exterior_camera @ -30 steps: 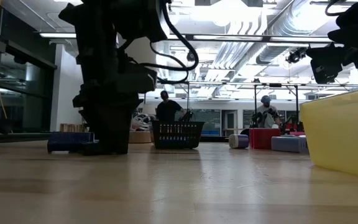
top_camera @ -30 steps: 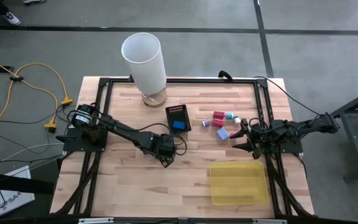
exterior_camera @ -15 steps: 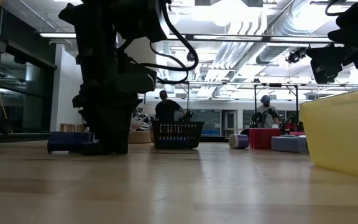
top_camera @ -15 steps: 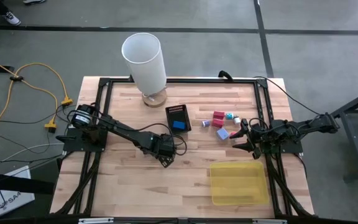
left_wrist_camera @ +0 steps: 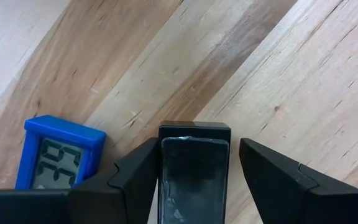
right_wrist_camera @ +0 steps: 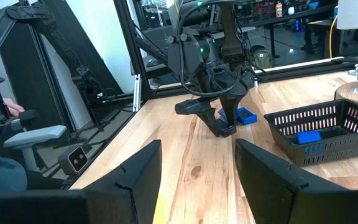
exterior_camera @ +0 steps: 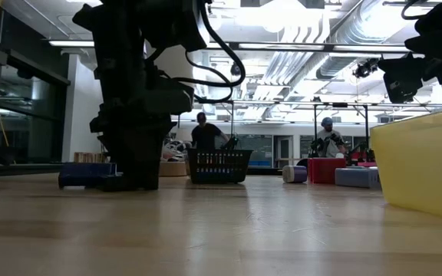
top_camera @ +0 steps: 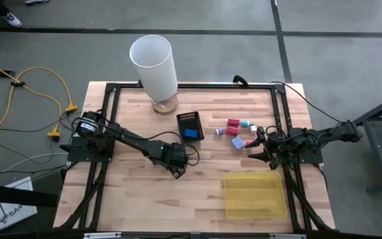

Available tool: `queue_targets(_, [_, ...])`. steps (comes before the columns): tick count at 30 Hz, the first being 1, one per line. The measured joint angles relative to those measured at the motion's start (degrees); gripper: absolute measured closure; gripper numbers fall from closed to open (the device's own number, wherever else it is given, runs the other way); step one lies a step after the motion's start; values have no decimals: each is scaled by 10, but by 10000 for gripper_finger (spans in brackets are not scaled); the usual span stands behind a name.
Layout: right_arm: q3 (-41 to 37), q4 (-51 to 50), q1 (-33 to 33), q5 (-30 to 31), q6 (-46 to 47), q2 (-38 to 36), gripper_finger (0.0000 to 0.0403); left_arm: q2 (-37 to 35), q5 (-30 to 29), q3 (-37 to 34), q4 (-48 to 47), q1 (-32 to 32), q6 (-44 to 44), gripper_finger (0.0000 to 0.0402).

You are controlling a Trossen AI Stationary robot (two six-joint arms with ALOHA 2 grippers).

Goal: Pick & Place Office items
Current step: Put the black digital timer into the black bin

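The left gripper (top_camera: pixel 177 168) is low on the wooden table (top_camera: pixel 131 192). The flat yellow see-through tray (top_camera: pixel 253 194) lies near the right gripper (top_camera: pixel 257 147).

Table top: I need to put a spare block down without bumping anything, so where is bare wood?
Bare wood lies in the near-left corner, bordered by the left gripper and the flat translucent yellow tray. Another strip runs between the white cylinder lamp and the far-right frame. It is crowded between the black mesh box, the small coloured blocks and the right gripper.

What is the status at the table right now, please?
Left pincer down on table, fingers around black piece. Right pincer open, idle by the blocks. Blue piece close beside left pincer.
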Motion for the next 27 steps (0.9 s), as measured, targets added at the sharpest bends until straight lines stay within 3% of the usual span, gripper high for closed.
queue_targets(12, [0,0,0,0,0,0,213,-1,0,0,1,0,0,253])
queue_targets(27, [0,0,0,0,0,0,213,-2,0,0,6,0,4,245])
